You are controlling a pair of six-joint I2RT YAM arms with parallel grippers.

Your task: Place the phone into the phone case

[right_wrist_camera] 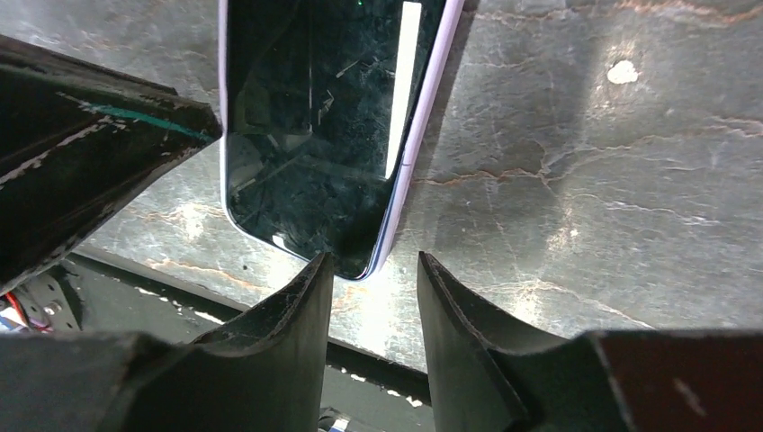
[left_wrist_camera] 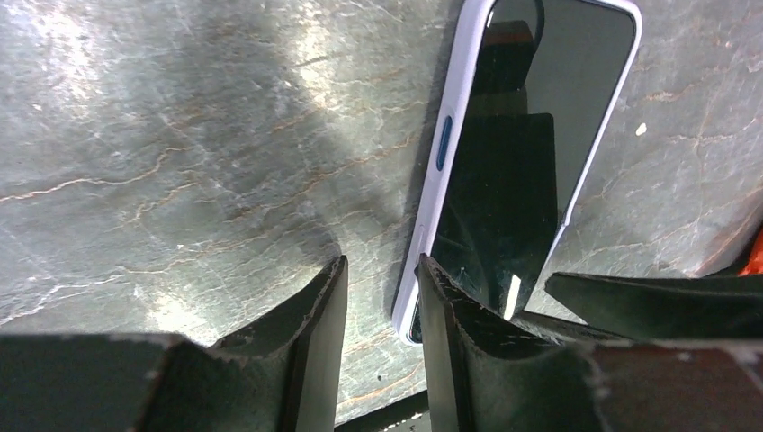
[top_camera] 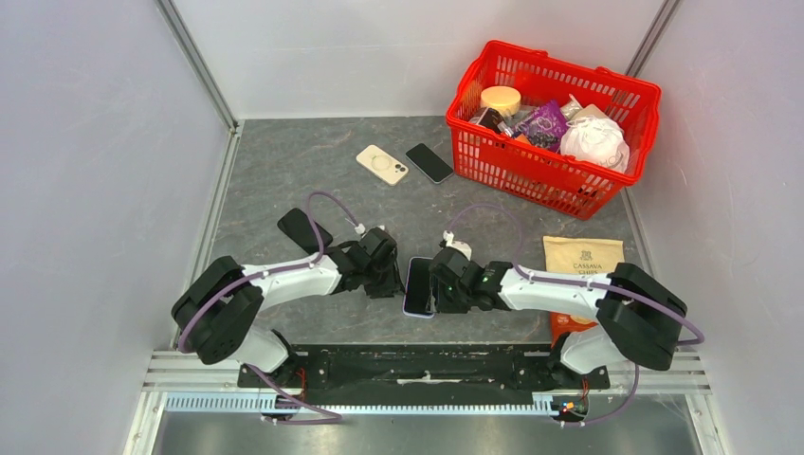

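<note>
A dark-screened phone (top_camera: 418, 286) lies face up on the table inside a lilac phone case (left_wrist_camera: 438, 202), between the two grippers. My left gripper (top_camera: 391, 280) is just left of it and open; in the left wrist view the gap (left_wrist_camera: 381, 265) shows only table, and the right finger stands over the phone's near corner. My right gripper (top_camera: 438, 284) is at the phone's right side, also open (right_wrist_camera: 373, 261), with bare table in the gap and the phone's bottom corner (right_wrist_camera: 360, 261) beside its left finger. Neither gripper holds anything.
A beige case with a ring (top_camera: 382, 164) and a black phone (top_camera: 429, 162) lie at the back. A black flat object (top_camera: 303, 229) sits behind the left arm. A red basket (top_camera: 493, 161) of goods stands back right, and a snack bag (top_camera: 580, 256) lies by the right arm.
</note>
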